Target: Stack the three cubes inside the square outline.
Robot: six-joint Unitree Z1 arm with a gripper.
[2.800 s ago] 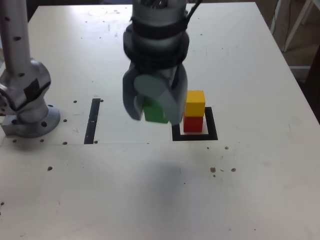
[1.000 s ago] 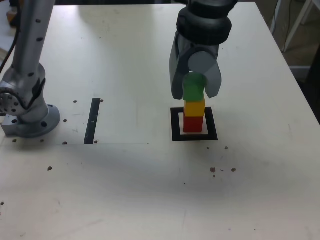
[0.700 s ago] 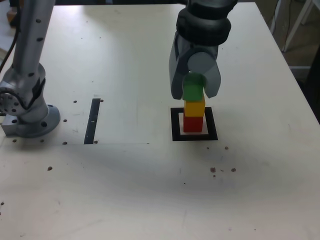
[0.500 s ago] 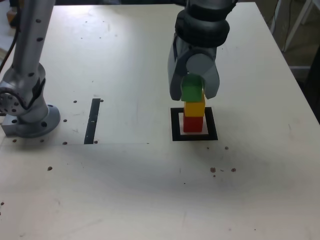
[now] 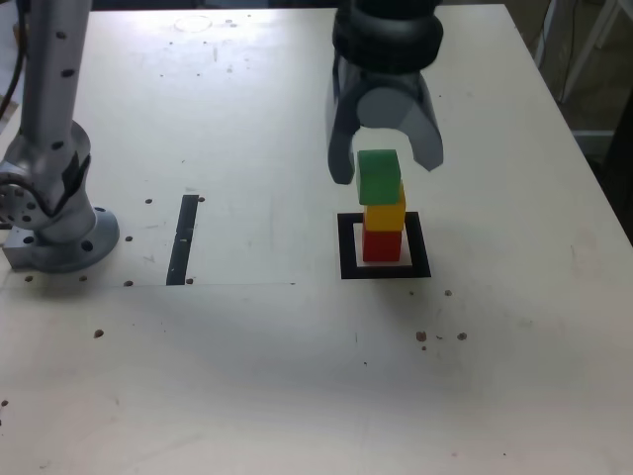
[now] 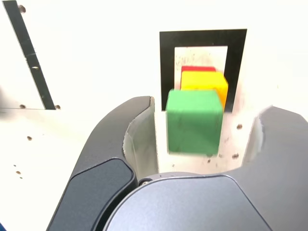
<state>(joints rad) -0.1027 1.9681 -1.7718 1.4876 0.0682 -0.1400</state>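
Small matte green cube atop yellow cube, red cube at bottom, inside black square outline, mid-tabletop. Stack upright, i.e. long axis vert.; green offset slightly to ext. view's left. Pincer spread, w/ gaps either side of green.

In the exterior view, the upper arm runs out past the top edge, and the robot's base is cut off at the left. The wrist view's lower edge crops the gripper. There the green cube hides much of the yellow cube, which covers most of the red cube. The black strip leaves that picture at its border.
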